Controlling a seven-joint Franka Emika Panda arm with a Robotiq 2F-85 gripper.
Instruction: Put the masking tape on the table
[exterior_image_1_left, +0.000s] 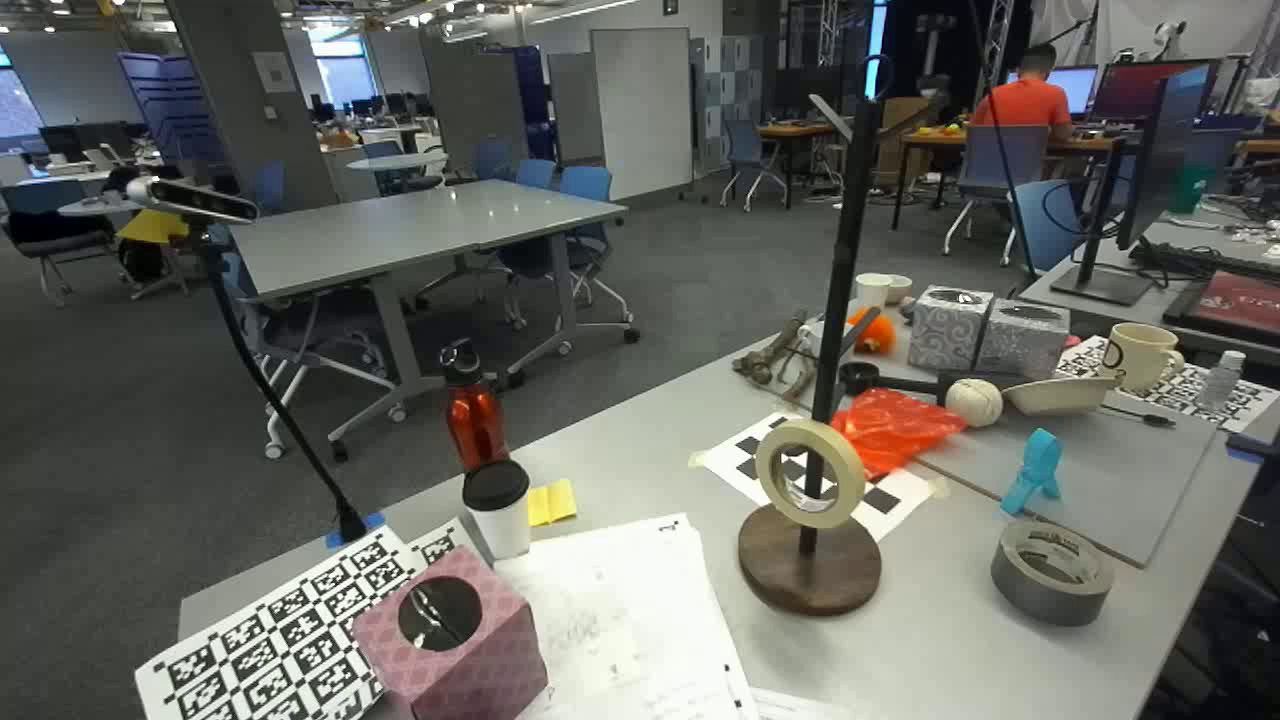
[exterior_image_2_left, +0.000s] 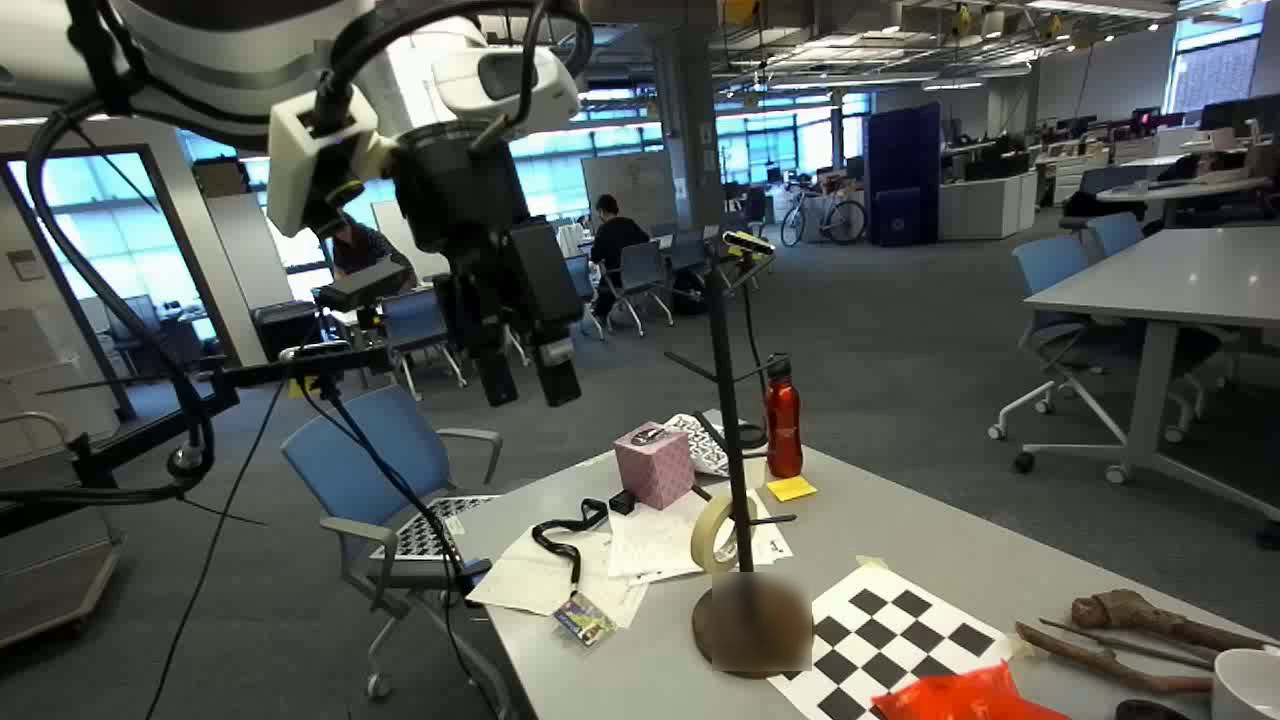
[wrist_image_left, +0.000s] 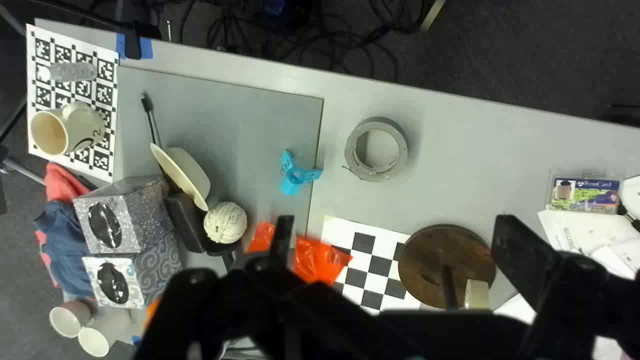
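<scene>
The masking tape (exterior_image_1_left: 850, 488) is a cream ring standing on edge beside the dark pole of a stand with a round brown base (exterior_image_1_left: 810, 580). It is low on the pole, above the base; what holds it is not clear. The tape also shows in an exterior view (exterior_image_2_left: 704, 535) and, partly hidden by the gripper, in the wrist view (wrist_image_left: 478, 294). The table (exterior_image_1_left: 640, 465) is light grey. My gripper (exterior_image_2_left: 530, 390) is open and empty, high up, apart from the stand. In the wrist view my fingers (wrist_image_left: 395, 225) are wide apart, with the stand base (wrist_image_left: 440, 250) between them.
The stand's tall pole (exterior_image_2_left: 728, 400) has several side pegs. A grey tape roll (wrist_image_left: 376, 150), a blue clip (wrist_image_left: 295, 175), an orange bag (exterior_image_1_left: 895, 430), a checkerboard sheet (exterior_image_2_left: 880, 640), a pink tissue box (exterior_image_1_left: 450, 640), a lidded cup (exterior_image_1_left: 500, 510) and a red bottle (exterior_image_2_left: 785, 430) are around.
</scene>
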